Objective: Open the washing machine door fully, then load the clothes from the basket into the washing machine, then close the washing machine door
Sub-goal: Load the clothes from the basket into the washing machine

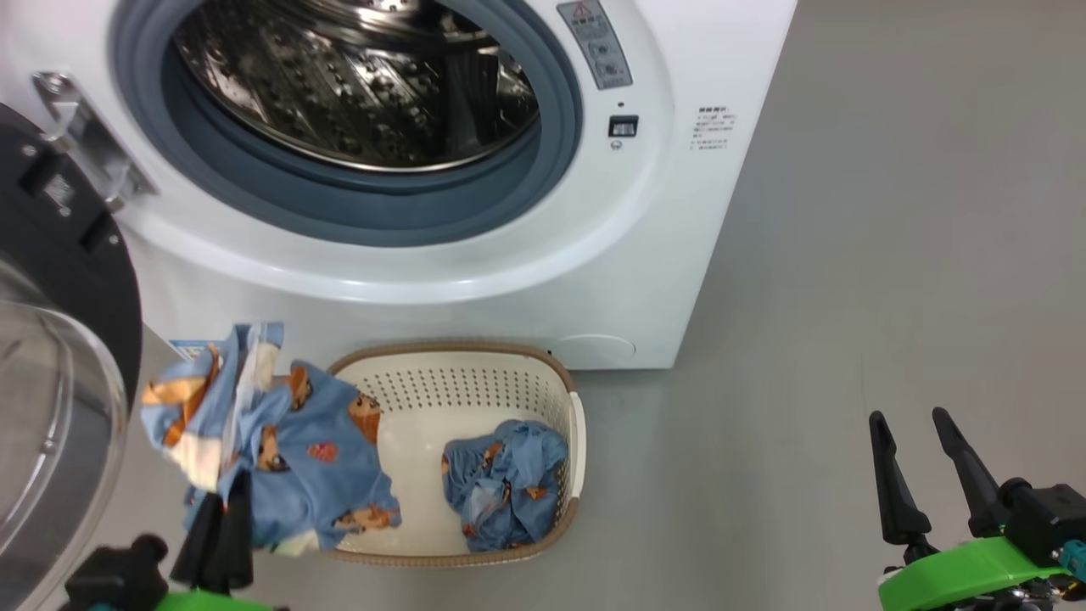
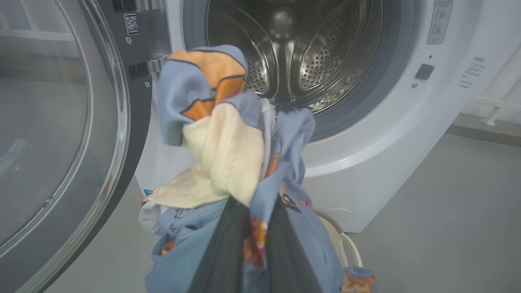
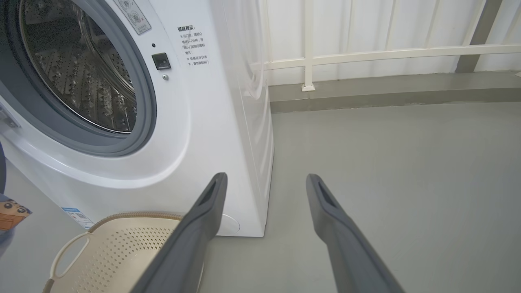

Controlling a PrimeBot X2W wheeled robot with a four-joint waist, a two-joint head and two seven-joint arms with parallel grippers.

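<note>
So, left gripper (image 1: 225,502) is clamped on a bunch of the clothes (image 1: 293,441), dangling over the basket (image 1: 475,382) left rim; the washing machine (image 1: 543,246) mouth gapes above, to its right. Right gripper (image 1: 908,416) is spread and empty, way farther off

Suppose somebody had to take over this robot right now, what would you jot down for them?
Left gripper: shut on a blue garment, held up beside the basket.
Right gripper: open, empty.
Done: washing machine door open.
Left: put this garment in the drum, then the second garment from the basket, then close the door.
</note>
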